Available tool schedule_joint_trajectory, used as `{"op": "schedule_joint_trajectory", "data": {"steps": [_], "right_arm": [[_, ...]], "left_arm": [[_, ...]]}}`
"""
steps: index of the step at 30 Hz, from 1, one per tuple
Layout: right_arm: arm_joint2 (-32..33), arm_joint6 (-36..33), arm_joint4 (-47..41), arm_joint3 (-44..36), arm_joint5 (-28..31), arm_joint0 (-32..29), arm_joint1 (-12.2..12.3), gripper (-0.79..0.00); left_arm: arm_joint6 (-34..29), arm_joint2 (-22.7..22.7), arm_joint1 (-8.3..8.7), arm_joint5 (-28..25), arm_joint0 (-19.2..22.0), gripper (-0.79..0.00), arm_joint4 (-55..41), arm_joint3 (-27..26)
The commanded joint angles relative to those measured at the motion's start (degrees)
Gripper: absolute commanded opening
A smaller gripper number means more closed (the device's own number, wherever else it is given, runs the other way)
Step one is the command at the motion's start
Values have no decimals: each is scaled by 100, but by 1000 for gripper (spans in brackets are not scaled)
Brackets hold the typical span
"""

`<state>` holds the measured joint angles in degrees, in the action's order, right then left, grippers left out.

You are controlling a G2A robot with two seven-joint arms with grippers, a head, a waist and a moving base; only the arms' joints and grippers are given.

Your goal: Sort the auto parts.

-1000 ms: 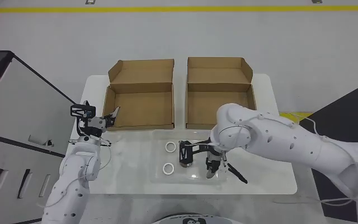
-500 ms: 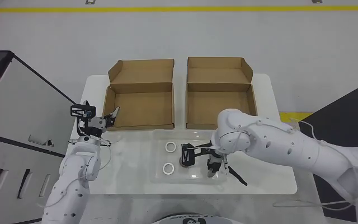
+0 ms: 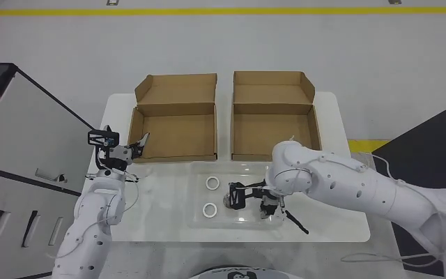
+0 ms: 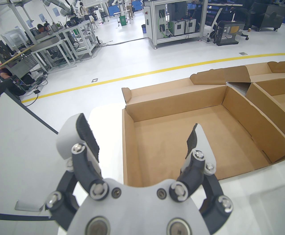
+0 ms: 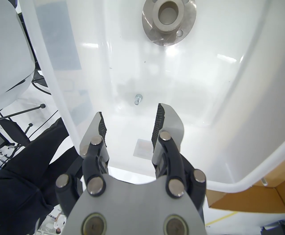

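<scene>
Small silver bolt (image 5: 138, 99) lies on the floor of the clear plastic tray (image 3: 240, 171) at the white bench's (image 3: 334, 216) near side, just ahead of the right tool (image 5: 131, 122), whose fingers (image 5: 101, 126) are spread and grasp nothing; round grey metal flange (image 5: 168, 20) sits beyond it; two white rings (image 3: 212, 183) (image 3: 208, 209) share the tray; farther back, the left tool (image 4: 140, 138) hangs released beside the left brown cardboard box (image 3: 174, 136); its twin (image 3: 273, 132) stands alongside.
</scene>
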<state>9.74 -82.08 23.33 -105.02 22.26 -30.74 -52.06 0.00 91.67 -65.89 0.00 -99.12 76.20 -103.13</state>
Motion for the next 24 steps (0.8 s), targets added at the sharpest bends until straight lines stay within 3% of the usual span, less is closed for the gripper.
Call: {"op": "schedule_joint_trajectory", "data": {"steps": [1, 24], "right_arm": [[0, 18, 20, 18, 18, -4, -1, -397], [0, 174, 446, 467, 174, -319, -256, -449]], "left_arm": [[0, 0, 0, 0, 0, 0, 0, 0], [0, 0, 0, 0, 0, 0, 0, 0]]}}
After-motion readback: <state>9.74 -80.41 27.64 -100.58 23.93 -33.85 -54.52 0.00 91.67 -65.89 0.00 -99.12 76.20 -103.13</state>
